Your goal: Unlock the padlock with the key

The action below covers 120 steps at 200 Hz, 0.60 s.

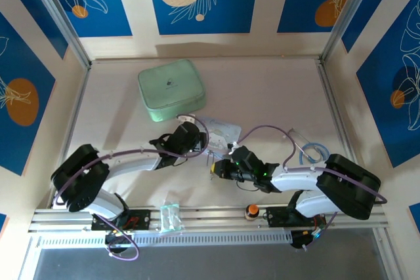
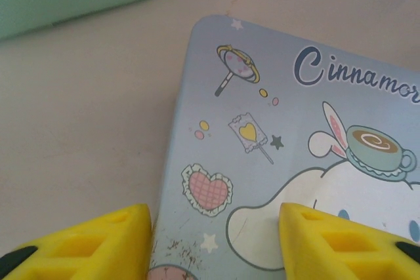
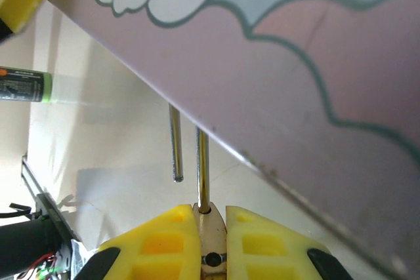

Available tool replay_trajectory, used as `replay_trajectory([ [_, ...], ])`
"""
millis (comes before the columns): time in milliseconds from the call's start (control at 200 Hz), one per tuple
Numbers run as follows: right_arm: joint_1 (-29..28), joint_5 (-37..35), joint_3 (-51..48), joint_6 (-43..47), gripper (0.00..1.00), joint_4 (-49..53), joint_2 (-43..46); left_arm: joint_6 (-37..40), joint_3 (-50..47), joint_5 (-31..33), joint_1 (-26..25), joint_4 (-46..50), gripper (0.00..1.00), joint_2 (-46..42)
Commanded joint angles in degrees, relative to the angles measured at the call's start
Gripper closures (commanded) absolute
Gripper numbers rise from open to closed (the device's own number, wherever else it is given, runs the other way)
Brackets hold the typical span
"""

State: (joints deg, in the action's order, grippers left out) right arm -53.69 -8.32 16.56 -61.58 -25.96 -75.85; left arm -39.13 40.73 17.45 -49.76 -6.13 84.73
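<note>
Brass padlock [image 3: 211, 237] pinched in right fingers [image 3: 157, 244] — one leg of its shackle [image 3: 176, 142] seemingly free; left fingers [image 2: 85, 240] wide over tin [image 2: 295, 162] — next, unhook gently.

case [image 1: 171, 90] behind tin [image 2: 289, 122]; padlock [image 3: 211, 237] at tin's near edge

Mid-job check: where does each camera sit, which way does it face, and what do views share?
Top external: above and behind the bases, facing down at the table; both arms, left gripper and right gripper show.
Left wrist: on the left arm, facing down onto the cartoon tin; its spread yellow fingers show.
Right wrist: faces along its fingers, shut on the padlock, toward the tin.
Shared: both wrist views see the tin.
</note>
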Motion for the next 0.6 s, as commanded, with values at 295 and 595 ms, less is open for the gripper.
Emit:
replay_trajectory([
  [295,4.08,-4.05,-6.02,-9.51,1.00,19.87,6.00,-7.48,-2.79,-11.23,-3.27,4.60,0.47,-7.53],
  [595,8.32,-3.72,-8.11,-7.56,1.00,24.93,13.79,0.83,3.24,-6.33,-2.77,6.57,0.33,-5.12],
])
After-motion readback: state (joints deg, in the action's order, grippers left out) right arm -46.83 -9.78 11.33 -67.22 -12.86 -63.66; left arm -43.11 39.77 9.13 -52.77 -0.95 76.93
